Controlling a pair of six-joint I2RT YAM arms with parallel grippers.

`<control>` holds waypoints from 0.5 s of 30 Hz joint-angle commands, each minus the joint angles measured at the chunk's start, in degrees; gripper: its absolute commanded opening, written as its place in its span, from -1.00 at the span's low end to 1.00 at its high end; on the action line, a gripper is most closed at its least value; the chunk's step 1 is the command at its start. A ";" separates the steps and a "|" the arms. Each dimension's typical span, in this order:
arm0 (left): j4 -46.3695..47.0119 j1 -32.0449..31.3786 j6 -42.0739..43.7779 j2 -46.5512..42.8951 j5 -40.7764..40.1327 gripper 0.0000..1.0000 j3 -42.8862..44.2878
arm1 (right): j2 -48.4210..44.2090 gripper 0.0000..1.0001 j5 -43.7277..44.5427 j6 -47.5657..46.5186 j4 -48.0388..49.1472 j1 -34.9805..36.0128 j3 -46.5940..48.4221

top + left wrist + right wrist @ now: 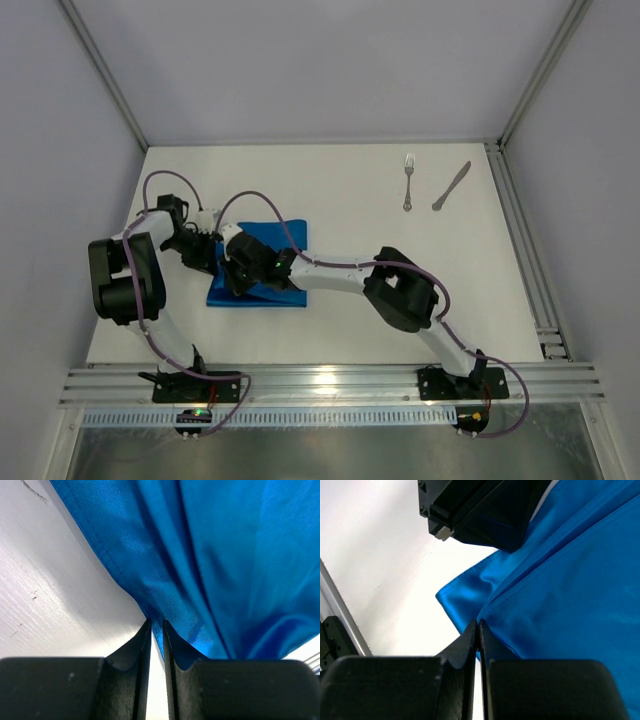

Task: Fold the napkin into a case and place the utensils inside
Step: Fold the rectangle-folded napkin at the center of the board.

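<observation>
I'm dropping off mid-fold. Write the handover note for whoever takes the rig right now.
Left gripper: closed on an edge of the bright blue cloth napkin.
Right gripper: shut, pinching another napkin edge.
Napkin: partly folded and bunched, left of centre on the white table.
Small silver metal fork and slim silver metal knife: far right, apart, untouched.
Done: folding started.
Left: finish folding, slip both utensils inside.

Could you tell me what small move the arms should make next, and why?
Probably keep the left still, shift the right slightly to lay its pinched edge down, then open both. The left gripper and right gripper each look closed on the napkin, which is rumpled, not yet a case; the fork and knife lie clear of it.
</observation>
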 commanded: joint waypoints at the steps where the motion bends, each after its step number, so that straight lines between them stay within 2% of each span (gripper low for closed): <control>1: -0.22 0.35 1.25 0.31 0.63 -0.68 -0.52 | 1.23 -0.93 -2.81 2.19 4.77 0.71 3.73; 15: -0.57 0.53 1.42 -0.39 0.01 -0.68 -0.17 | 4.66 -0.93 -4.31 4.83 5.47 0.97 4.97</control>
